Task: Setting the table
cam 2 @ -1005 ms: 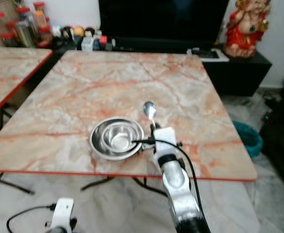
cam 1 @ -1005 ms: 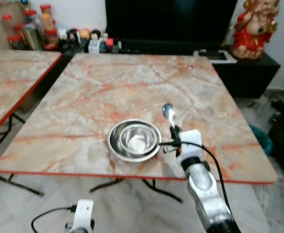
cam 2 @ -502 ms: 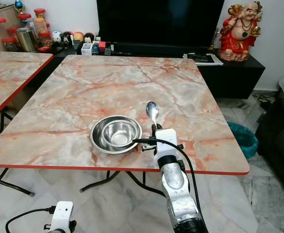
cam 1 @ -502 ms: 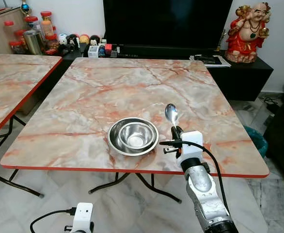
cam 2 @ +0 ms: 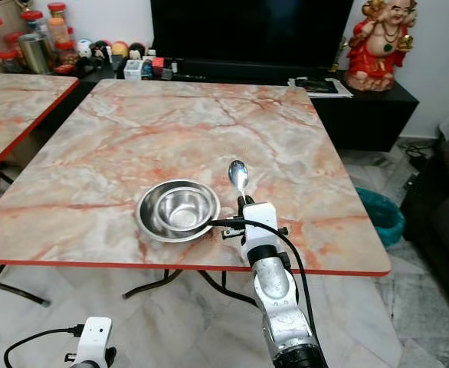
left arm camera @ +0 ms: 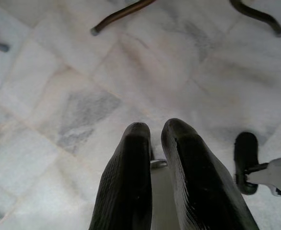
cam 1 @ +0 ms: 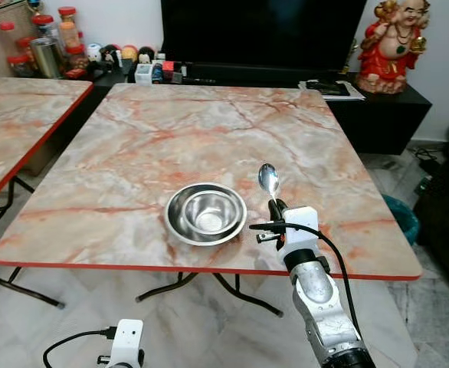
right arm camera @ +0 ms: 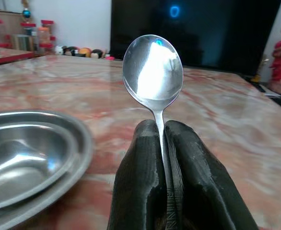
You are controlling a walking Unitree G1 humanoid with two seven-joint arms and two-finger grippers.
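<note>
Right wrist view: my right gripper point(right arm camera: 162, 139) is clenched on the neck of the spoon point(right arm camera: 153, 72), bowl end sticking up past the fingertips
Spoon position: lower centre of the left eye view, held over the marble table point(cam 1: 171, 138) just to the right of the steel bowls point(cam 1: 206, 213) — apart from their rim, not touching
Bowls: a smaller one nested in a wider one, near the table's front edge
Left gripper point(left arm camera: 155, 143): hanging low by the tiled floor point(left arm camera: 59, 96), fingers close together with nothing between them
Step in hand: as I judge it, laying the spoon down beside the bowls
How I'd do it well: lower until the handle is nearly flat on the marble, keep the gap to the bowl rim so steel does not knock steel, let go only once it is supported — otherwise it may bounce or slide toward the red front edge point(cam 1: 209, 268)
</note>
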